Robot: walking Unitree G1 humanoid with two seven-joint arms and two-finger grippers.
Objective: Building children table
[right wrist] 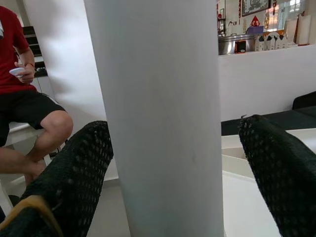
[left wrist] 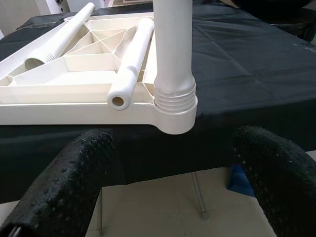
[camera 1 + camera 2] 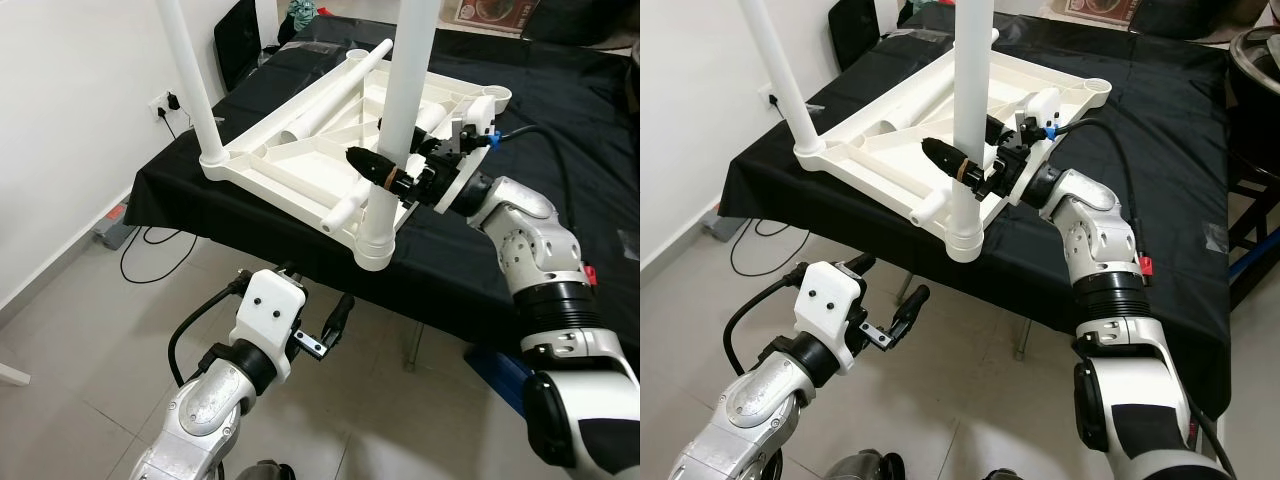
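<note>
Left eye view: an upturned white plastic children's tabletop [image 3: 300, 160] lies on a table draped in black cloth [image 3: 560, 120], filling the upper middle of the frame. Two white plastic tube legs stand upright in its corner sockets: one at the upper left [image 3: 190, 80], one at the near corner in the centre [image 3: 400, 120]. Two further white legs lie loose [image 3: 320, 100] across the ribbed underside. The right gripper [image 3: 385, 172] reaches in from the right of the frame, its black fingers spread around the centre leg; whether they press on it I cannot tell. The left gripper [image 3: 330, 325] hangs low at the bottom centre over the grey tiled floor [image 3: 80, 340], spread wide and holding nothing. A wall socket with a black plug [image 3: 168, 104] sits on the white wall at the left. No writing is legible.

Right eye view: the same arrangement, shifted leftward.

Left wrist view: two dotted black fingers [image 2: 64, 187] stand wide apart in the lower corners; between them, higher up, is the threaded foot of the centre leg in its round socket.

Right wrist view: the white leg stands between two black fingers [image 1: 276, 177]. At the left edge sits a person in a red shirt and black shorts [image 1: 24, 98].
</note>
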